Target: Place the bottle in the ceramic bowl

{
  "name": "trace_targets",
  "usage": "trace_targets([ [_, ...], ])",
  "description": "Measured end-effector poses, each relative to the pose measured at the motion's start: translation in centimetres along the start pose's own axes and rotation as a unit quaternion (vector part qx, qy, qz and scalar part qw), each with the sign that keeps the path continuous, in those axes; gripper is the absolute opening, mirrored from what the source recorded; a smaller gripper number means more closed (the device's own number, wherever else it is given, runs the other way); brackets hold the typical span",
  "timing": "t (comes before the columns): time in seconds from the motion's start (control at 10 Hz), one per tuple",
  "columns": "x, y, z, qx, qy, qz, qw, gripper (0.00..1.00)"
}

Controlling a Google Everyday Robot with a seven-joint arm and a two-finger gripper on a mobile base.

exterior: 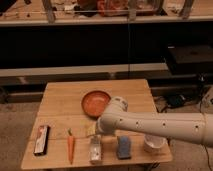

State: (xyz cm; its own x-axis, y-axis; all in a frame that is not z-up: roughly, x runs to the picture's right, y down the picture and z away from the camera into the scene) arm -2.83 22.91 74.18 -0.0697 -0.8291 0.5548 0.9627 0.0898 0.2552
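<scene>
the bottle (95,149) lies on its side near the front edge of the counter (64,100), long axis running front to back, between the carrot (70,146) on one side and the blue sponge (123,148) on the other. both neighbours are just beside it but apart. the gripper (92,131) sits at the bottle's far end, right over or against it; i cannot tell whether it is clenched or released, nor whether it has the bottle.

the orange-red dish behind, which i take to be the ceramic bowl (90,102), is empty and partly covered by the pale arm (160,127) coming in from the side of the white bowl (154,144).

risks, as i judge them: the bottle is slim and round, so a grip taken at one end could let it pivot, roll or slip out on the lift. a push instead of a pinch could send it toward the front edge, which is close. a wide approach could nudge the sponge or carrot. there are two bowls, and dropping into the white one would be the wrong target.

the room is good in one direction: bare wood lies between the bottle and the ceramic bowl, so a short lift and carry straight back looks open. a dark flat packet (41,139) lies well apart at the far side.
</scene>
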Motion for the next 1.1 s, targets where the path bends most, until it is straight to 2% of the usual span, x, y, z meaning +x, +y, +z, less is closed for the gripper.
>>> trace_targets([
  [1.1, -0.4, -0.3, 1.7, -0.003, -0.021, -0.008, 0.9997, 0.80],
])
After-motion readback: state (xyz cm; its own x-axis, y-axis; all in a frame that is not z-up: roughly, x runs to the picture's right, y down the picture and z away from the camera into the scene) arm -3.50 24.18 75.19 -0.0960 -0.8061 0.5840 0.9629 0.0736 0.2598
